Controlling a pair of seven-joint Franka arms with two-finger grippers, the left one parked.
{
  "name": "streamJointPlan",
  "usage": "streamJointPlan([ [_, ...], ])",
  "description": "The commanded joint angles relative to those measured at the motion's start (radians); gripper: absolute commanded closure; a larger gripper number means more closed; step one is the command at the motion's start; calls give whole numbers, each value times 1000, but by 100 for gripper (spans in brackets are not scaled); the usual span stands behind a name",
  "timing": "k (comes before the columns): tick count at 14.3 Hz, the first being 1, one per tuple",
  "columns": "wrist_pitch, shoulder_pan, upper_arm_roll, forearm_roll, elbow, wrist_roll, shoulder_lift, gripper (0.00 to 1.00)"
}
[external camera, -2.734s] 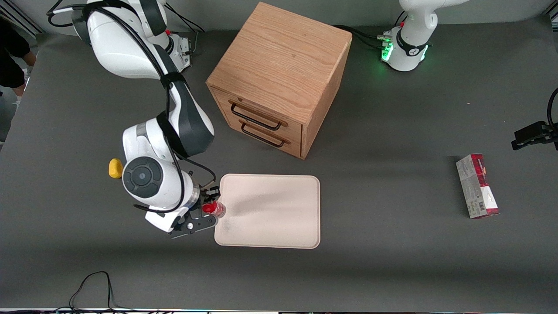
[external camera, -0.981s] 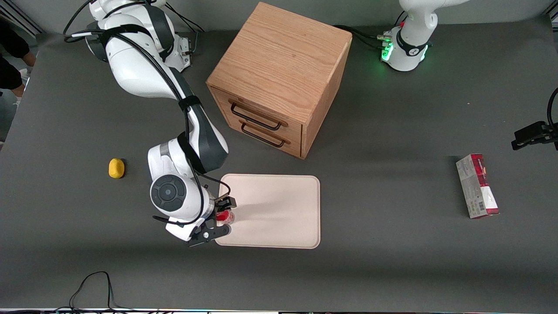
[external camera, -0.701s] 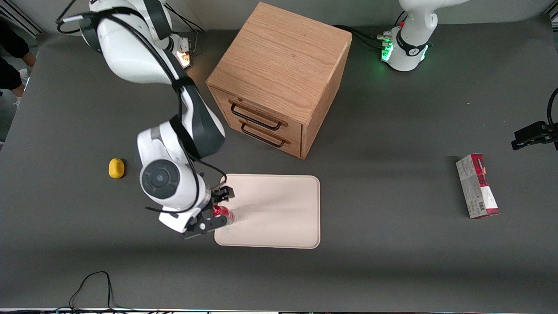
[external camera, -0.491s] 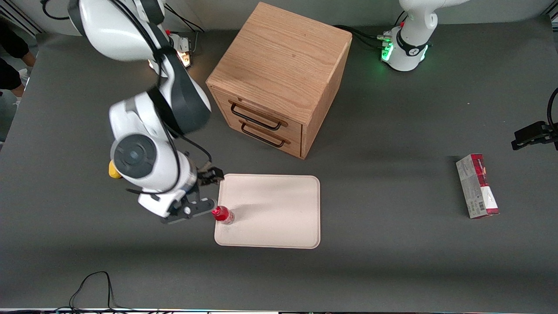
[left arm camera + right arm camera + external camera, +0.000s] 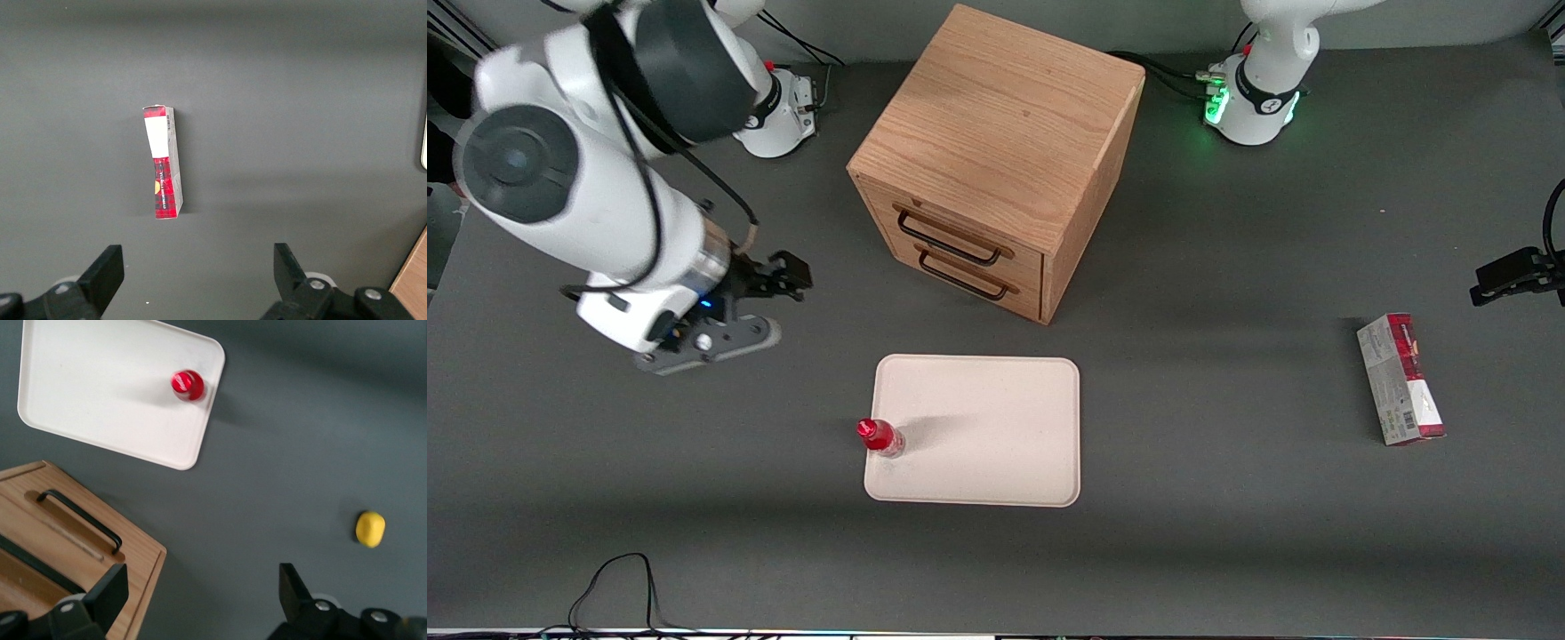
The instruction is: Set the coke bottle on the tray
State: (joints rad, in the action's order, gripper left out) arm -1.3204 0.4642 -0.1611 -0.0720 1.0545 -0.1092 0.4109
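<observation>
The small red coke bottle (image 5: 880, 437) stands upright on the pale pinkish-beige tray (image 5: 996, 436), at the tray's edge toward the working arm's end. It also shows in the right wrist view (image 5: 187, 385) on the tray (image 5: 100, 393). My right gripper (image 5: 778, 298) is open and empty, raised high above the table, well away from the bottle and farther from the front camera than the tray. In the wrist view the gripper (image 5: 200, 593) has its fingers (image 5: 110, 590) wide apart with only bare table between them.
A wooden two-drawer cabinet (image 5: 996, 160) stands farther from the front camera than the tray, its drawer handles facing the tray. A small yellow lump (image 5: 370, 529) lies on the table toward the working arm's end. A red-and-grey carton (image 5: 1400, 379) lies toward the parked arm's end.
My gripper let go of the bottle on the tray's edge, then rose and pulled back toward the working arm's end. The bottle stays standing on the tray.
</observation>
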Motion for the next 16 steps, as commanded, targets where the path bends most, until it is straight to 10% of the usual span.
streamJointPlan([
  [1, -100, -50, 14, 8, 322, -12, -249, 0],
  [11, -238, -479, 205, 12, 546, 36, -439, 0],
  [16, -209, -521, 196, 26, 510, 63, -434, 0],
])
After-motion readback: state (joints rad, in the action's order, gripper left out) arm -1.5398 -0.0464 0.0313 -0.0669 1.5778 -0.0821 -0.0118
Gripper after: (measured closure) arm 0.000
